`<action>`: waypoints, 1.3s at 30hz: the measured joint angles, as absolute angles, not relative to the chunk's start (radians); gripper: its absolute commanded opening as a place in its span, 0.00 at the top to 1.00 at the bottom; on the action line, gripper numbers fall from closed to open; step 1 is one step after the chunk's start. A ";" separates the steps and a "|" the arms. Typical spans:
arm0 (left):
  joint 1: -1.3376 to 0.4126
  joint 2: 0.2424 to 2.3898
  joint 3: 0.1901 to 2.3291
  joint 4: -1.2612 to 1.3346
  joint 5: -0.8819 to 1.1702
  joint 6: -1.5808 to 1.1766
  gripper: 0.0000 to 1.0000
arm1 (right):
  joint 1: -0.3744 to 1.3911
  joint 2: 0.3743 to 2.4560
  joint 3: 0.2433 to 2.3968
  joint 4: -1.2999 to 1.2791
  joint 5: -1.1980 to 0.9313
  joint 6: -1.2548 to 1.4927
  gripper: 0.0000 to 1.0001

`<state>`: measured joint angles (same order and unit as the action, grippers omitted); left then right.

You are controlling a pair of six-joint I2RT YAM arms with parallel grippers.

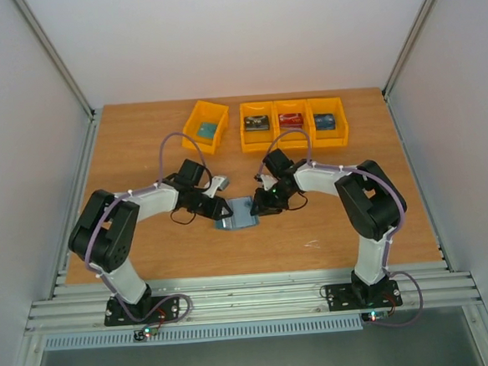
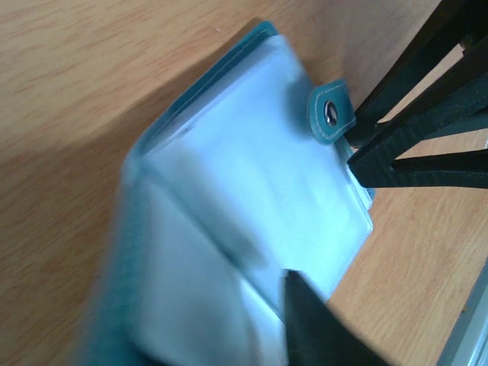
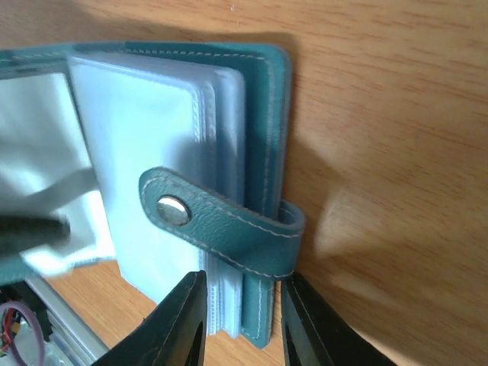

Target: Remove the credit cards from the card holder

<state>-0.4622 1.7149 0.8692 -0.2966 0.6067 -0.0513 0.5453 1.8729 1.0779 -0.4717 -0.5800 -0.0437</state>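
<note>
The teal card holder (image 1: 239,214) lies open on the table between both arms, its clear pockets (image 2: 259,152) showing pale and its snap tab (image 3: 221,221) folded over the page edge. My right gripper (image 3: 242,305) straddles the cover and stacked sleeves just below the tab, jaws closed in against them. Its fingers (image 2: 412,130) also show in the left wrist view, beside the tab. My left gripper (image 1: 219,208) is at the holder's left side; only one dark finger (image 2: 309,320) shows, lying over a blurred sleeve. Credit cards lie in the yellow bins: dark (image 1: 257,123), red (image 1: 291,119), blue (image 1: 324,121).
A row of three yellow bins (image 1: 294,136) stands at the back centre-right. A fourth, tilted yellow bin (image 1: 193,119) sits to their left with a teal card (image 1: 206,129) inside. The metal rail edge (image 1: 252,298) runs along the near side.
</note>
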 measured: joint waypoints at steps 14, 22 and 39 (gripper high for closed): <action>-0.448 1.320 0.858 -0.316 0.649 -0.025 1.00 | 0.539 1.562 1.156 -0.631 -0.475 -0.293 0.27; -0.445 1.075 0.849 -0.135 0.773 -0.072 1.00 | 0.538 1.249 1.313 -0.663 -0.499 -0.446 0.23; -0.427 0.948 0.843 0.088 0.915 -0.129 1.00 | 0.538 1.220 1.390 -0.830 -0.532 -0.566 0.23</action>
<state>-0.4271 0.9478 0.8429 0.0879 0.9150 -0.1287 0.5385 1.2198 1.3903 -0.8303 -0.5323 -0.5655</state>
